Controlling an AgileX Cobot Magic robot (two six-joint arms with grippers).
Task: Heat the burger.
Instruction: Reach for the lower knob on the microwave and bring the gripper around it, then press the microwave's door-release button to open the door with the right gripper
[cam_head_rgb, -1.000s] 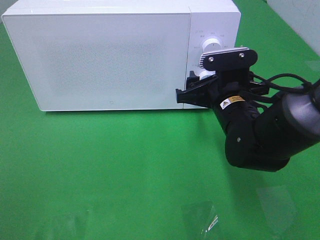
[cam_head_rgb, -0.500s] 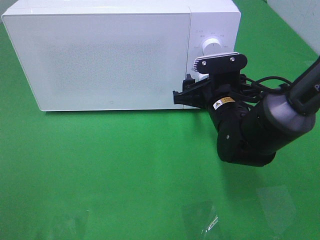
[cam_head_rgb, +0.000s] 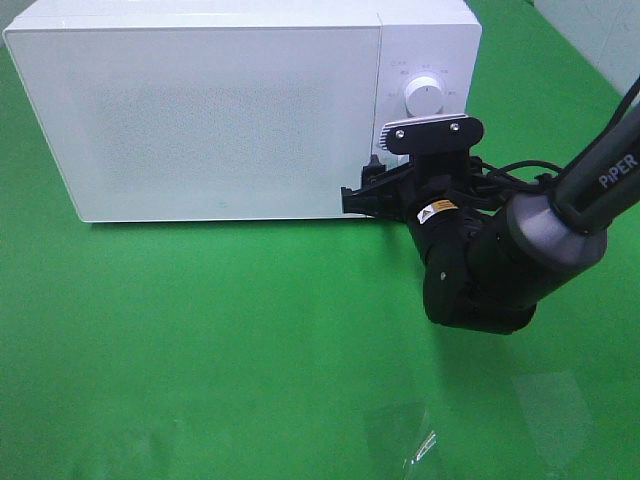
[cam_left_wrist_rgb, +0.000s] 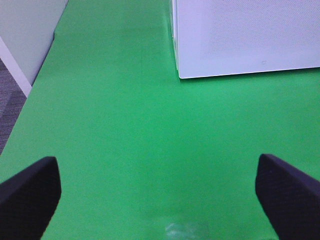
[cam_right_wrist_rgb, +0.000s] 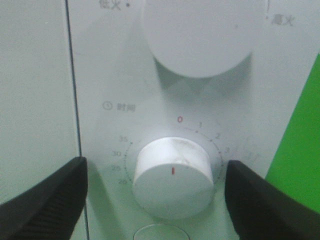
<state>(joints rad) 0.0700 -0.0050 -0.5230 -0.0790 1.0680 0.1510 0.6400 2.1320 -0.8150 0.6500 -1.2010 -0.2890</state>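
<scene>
Timer-setting looks like the step in hand. The microwave (cam_head_rgb: 200, 110) stands with its door shut, and the burger shows in no view; I judge it is inside, behind the frosted door, but cannot confirm that.

The right gripper (cam_right_wrist_rgb: 157, 200) hovers square to the control panel. Its jaws are spread to either side of the timer knob (cam_right_wrist_rgb: 172, 182), gripping nothing and clear of the knob. The knob's red mark seems to point at zero, so no time appears set.

The next move calls for easing forward, pinching the knob evenly and twisting it toward the numerals without slipping off its smooth rim.

The power knob (cam_head_rgb: 424, 97) sits just above and should be left alone. One finger lies near the door seam.

The left gripper (cam_left_wrist_rgb: 159, 197) hangs wide apart and empty over the green mat (cam_head_rgb: 200, 330). A clear wrapper (cam_head_rgb: 415, 445) lies well apart.
</scene>
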